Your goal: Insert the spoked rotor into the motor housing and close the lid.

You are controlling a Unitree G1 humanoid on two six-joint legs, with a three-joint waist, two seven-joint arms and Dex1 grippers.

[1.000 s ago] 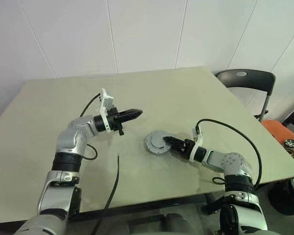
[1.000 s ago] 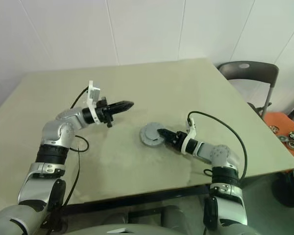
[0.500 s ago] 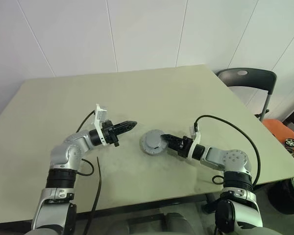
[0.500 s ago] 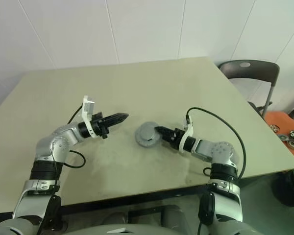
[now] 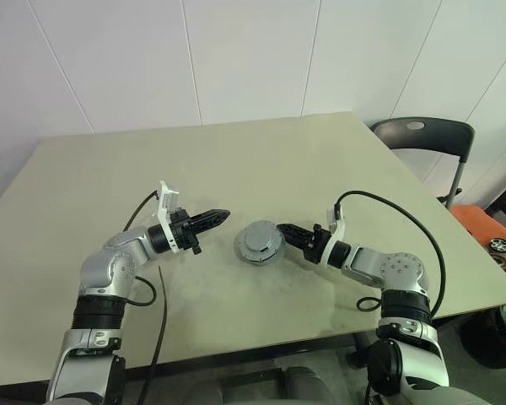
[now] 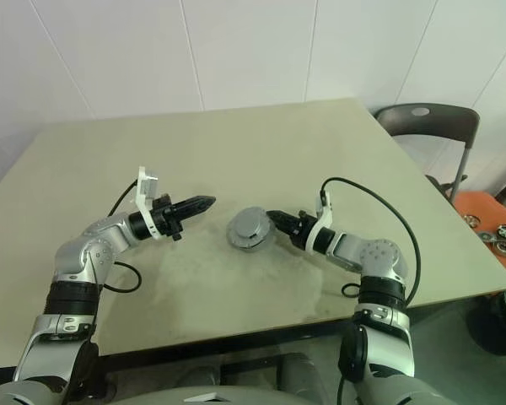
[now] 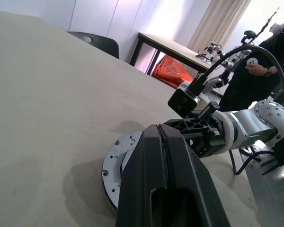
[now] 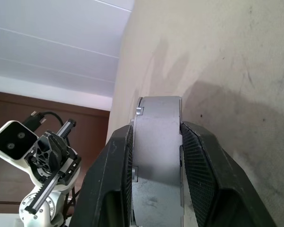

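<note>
1. One round grey motor housing (image 5: 261,243) with the lid (image 6: 251,224) on top is held just above the table (image 5: 320,169) by the right gripper, roughly mid-table between the two arms.
2. Look: short metal cylinder with smooth matte grey side walls. The flat base flange carries small holes around its edge, seen in the left wrist view. The lid is a flat silver-grey disc.
3. Right gripper (image 8: 156,142): the two black fingers (image 8: 199,156), with cross-hatched ribbed pads, are pressed on the top and bottom faces of the housing. It is clamped on the housing at medium width. In the head views it comes in from the robot's right, pointing left and about level with the table.
4. Left gripper (image 5: 220,216): fingers pressed fully together into one black wedge, holding nothing. It hangs well above the table to the left of the housing, tip aimed at it, near but apart.
5. Table: matte beige-olive top with faint scuffs and a soft shadow beside the housing.
6. Surroundings: black cables loop off both wrists, a dark chair (image 5: 422,135) stands past the far right corner, and a white panelled wall is behind.
7. Left wrist view: a person in dark clothes (image 7: 255,71) stands in the background beside another table.
</note>
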